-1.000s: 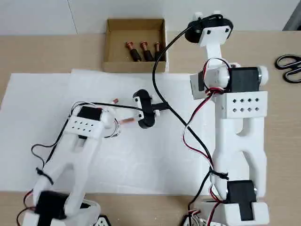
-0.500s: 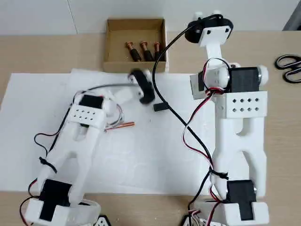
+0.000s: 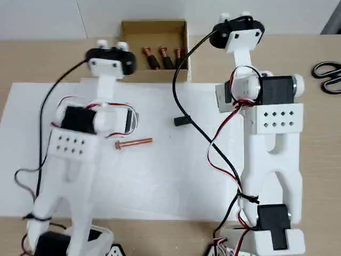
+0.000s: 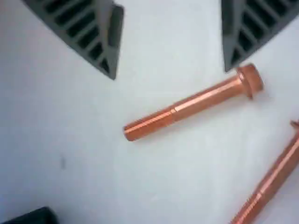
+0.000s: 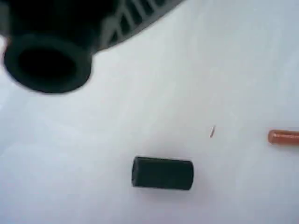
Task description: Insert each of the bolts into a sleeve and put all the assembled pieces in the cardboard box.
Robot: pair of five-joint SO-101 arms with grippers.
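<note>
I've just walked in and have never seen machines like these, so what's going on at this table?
Two robot arms are doing an assembly job. The left gripper hangs open over a copper bolt lying on the white paper. The right gripper appears to hold a black sleeve, and a second sleeve lies loose on the paper. Three assembled pieces already lie in the cardboard box.

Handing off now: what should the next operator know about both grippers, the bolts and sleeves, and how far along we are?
Left gripper: open, above a loose copper bolt on the white paper; a second copper bolt lies beside it.
Right gripper: appears to hold a black cylindrical sleeve; another black sleeve lies on the paper.
Done: three assembled pieces in the cardboard box.
Remaining: sleeve both bolts, then box them.
</note>
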